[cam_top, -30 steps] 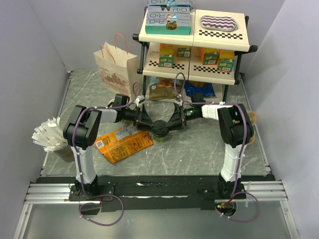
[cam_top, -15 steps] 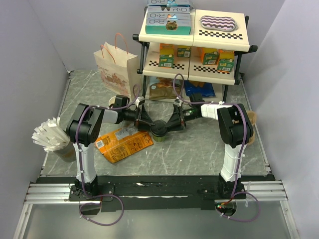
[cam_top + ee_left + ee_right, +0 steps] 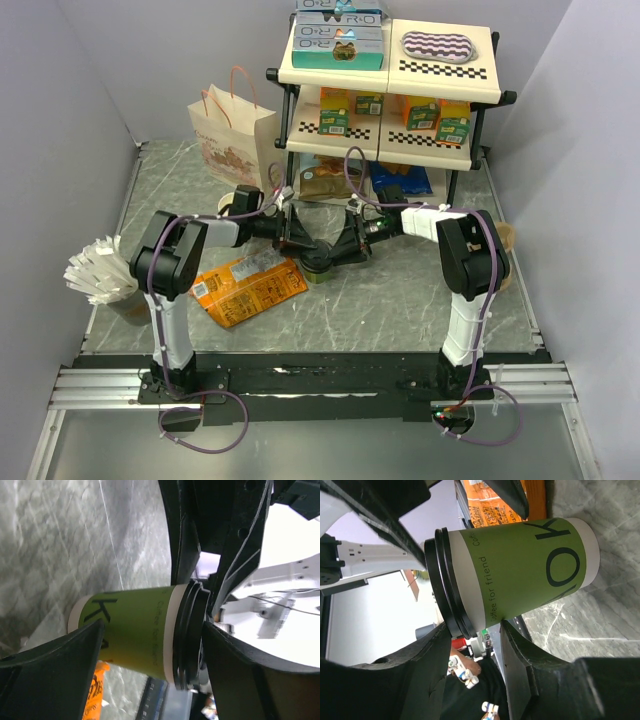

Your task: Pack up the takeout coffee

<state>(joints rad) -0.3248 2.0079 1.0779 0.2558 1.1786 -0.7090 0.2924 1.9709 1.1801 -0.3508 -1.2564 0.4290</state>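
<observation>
Left end effector [image 3: 152, 630] is spread wide, its 2 fingers on either side of the 1 lidded cup [image 3: 520, 570]. Right end effector [image 3: 476, 627] sits at the lid; I cannot tell whether it pinches. The cup is upright at mid-worktop [image 3: 420, 290], beside 1 orange packet [image 3: 245, 287].

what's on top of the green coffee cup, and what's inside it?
A black lid sits on top of the green cup, closing its mouth. The inside cannot be seen: the lid covers it, so whether the cup holds any coffee is unknown.
</observation>
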